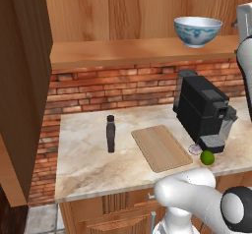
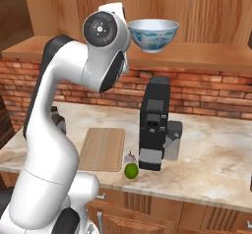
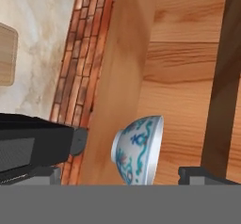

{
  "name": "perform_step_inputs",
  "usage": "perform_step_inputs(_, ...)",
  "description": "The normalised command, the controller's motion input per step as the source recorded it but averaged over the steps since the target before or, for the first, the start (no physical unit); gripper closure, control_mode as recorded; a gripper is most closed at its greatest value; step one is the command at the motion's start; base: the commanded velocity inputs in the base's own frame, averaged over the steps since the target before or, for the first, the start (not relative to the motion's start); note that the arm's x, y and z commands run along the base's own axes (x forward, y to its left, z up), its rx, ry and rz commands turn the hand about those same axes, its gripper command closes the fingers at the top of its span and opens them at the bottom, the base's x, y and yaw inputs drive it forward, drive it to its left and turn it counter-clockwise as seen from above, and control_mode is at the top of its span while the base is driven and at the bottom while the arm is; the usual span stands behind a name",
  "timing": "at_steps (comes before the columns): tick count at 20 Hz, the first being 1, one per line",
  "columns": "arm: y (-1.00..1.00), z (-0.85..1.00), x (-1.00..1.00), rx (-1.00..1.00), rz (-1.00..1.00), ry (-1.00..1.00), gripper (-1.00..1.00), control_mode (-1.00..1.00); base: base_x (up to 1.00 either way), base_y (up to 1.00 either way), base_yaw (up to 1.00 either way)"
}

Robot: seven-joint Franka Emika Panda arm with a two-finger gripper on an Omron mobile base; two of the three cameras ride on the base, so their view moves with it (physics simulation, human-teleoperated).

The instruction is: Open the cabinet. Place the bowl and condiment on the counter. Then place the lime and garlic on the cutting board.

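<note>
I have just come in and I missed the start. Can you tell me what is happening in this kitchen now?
The robot arm has the cabinet open and its open gripper is near the bowl on the cabinet shelf, not holding it. The condiment bottle stands on the counter, left of the bare cutting board. The lime and garlic lie on the counter by the coffee machine, not yet on the board.

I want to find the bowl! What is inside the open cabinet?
The bowl sits upright on the cabinet shelf, nothing else beside it there. The shelf's right end is in view, and that part is empty.
</note>
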Motion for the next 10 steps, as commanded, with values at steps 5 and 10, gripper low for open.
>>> perform_step_inputs(5, -0.10, 0.00, 0.29, -0.01, 0.00, 0.00, -1.00, -1.00, 0.00, 0.00, 0.00)
perform_step_inputs(10, -0.08, 0.00, 0.25, -0.01, 0.00, 0.00, -1.00, -1.00, 0.00, 0.00, 0.00)
